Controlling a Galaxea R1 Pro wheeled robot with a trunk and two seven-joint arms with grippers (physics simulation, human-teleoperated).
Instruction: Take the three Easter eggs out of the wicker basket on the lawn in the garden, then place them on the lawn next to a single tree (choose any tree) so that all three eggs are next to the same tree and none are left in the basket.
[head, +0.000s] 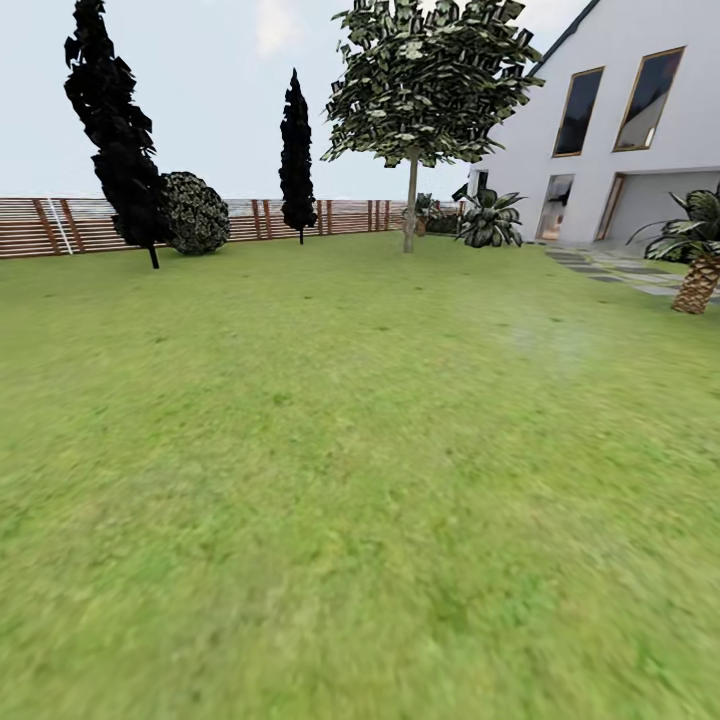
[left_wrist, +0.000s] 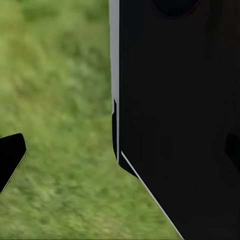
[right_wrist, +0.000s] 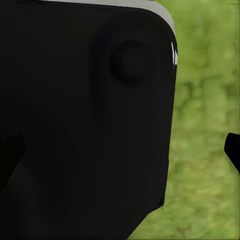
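The lawn (head: 360, 480) stretches flat and green ahead of me in the head view, across the garden to the fence. The Easter eggs and the wicker basket are out of view. In the left wrist view my left gripper (left_wrist: 120, 155) hangs over grass beside a black part of my own body, with one fingertip (left_wrist: 10, 160) at the picture's edge. My right gripper (right_wrist: 120, 155) sits against the same black body, one fingertip (right_wrist: 233, 152) showing over grass. Both stand open with nothing between the fingers.
A brown slatted fence (head: 60, 225) closes the far side. Before it stand two dark cypresses (head: 120, 130) (head: 296, 150), a round shrub (head: 195, 213) and a round-crowned leafy tree (head: 410, 200). At right are a white house (head: 620, 150), grey paving (head: 610, 268) and a short palm (head: 698, 280).
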